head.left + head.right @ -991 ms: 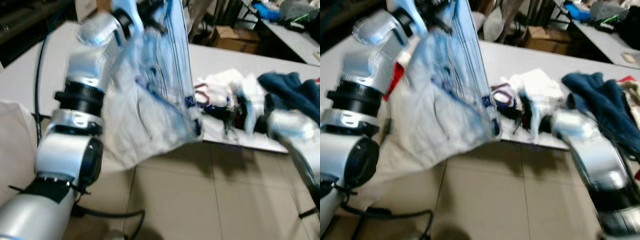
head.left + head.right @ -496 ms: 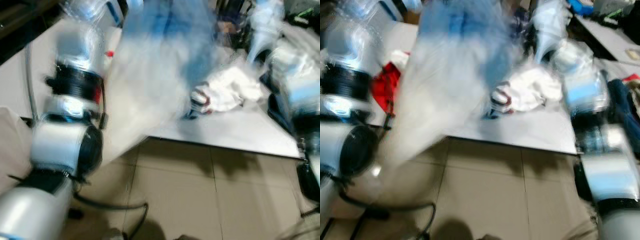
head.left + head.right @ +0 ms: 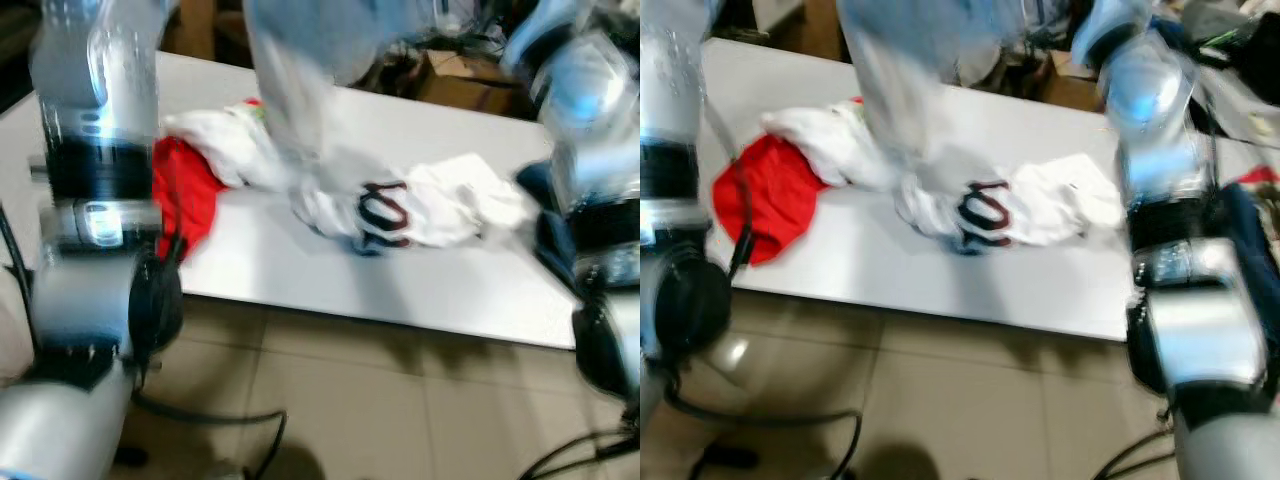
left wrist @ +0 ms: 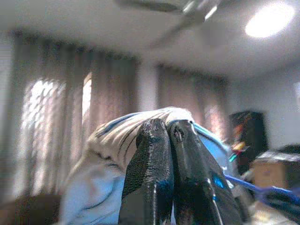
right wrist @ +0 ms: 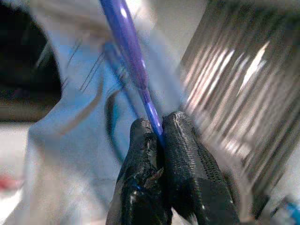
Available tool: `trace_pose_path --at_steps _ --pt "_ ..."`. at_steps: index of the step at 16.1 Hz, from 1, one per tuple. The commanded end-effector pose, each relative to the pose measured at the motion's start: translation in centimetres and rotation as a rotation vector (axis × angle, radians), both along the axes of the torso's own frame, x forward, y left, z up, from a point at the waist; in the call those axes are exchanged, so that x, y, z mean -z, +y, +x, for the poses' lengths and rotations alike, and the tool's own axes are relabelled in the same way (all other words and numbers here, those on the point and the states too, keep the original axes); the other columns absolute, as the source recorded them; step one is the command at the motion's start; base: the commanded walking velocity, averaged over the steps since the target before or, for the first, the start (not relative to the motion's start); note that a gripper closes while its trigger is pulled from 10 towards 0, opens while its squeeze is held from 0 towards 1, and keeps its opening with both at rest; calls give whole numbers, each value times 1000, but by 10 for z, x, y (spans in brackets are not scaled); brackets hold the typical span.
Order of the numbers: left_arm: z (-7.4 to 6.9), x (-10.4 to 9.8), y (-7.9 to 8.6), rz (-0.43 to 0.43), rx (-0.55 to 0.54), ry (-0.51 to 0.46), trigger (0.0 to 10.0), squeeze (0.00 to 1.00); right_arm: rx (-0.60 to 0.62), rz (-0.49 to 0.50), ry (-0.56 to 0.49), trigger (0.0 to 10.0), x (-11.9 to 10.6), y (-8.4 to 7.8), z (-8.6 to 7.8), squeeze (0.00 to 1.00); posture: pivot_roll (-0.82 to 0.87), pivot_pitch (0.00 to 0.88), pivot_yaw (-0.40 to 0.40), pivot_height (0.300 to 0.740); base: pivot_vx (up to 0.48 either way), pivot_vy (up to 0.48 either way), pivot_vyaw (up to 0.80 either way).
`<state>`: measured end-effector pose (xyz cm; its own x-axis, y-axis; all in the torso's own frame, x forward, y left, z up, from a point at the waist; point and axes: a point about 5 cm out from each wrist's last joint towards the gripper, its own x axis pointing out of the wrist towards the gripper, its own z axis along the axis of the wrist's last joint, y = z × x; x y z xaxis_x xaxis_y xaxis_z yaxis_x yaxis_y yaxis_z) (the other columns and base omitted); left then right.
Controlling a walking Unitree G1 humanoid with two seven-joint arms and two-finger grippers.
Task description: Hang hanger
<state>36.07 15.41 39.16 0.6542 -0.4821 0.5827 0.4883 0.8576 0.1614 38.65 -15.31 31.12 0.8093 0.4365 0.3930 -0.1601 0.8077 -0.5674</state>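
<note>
Overhead, both my arms are raised, and the light blue shirt (image 3: 300, 90) hangs between them, its tail trailing down to the white bench (image 3: 420, 290). My right end effector (image 5: 158, 140) has its 2 fingers pressed together on the blue hanger (image 5: 126, 42), a thin bar that runs up and away from the fingertips with the shirt's cloth draped just behind it. My left end effector (image 4: 164, 140) is clamped shut on a fold of the same shirt, striped fabric bulging over the fingertips, with curtains and a ceiling light beyond.

So the hanger's long axis points upward out of my right grip, and the right arm is the one carrying it; the left only steadies the cloth beside it. I judge the coming move turns on lifting that bar toward whatever rail is to take it, but no rail is clear in these blurred views, so I cannot tell which way it lies.

Below, a white garment with a dark print (image 3: 990, 210) lies on the bench, and a red cloth (image 3: 765, 195) sits near its left edge.
</note>
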Motion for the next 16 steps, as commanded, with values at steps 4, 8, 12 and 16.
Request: trace_pose_path --at_steps 4,8,12,16 --pt "18 162 4 297 -233 433 10000 0 -356 -222 262 10000 99 21 -51 0 -71 0 -110 740 0 0 0" --pt "24 182 55 437 -518 529 10000 0 -655 -303 463 10000 133 27 -118 0 -80 0 -97 740 0 0 0" --pt "29 171 82 528 -607 528 0 0 -710 -324 537 10000 109 4 -137 0 -78 0 -98 740 0 0 0" --pt "24 175 119 620 -713 583 0 0 -712 -281 570 10000 80 -22 -147 0 -83 0 -98 740 0 0 0"
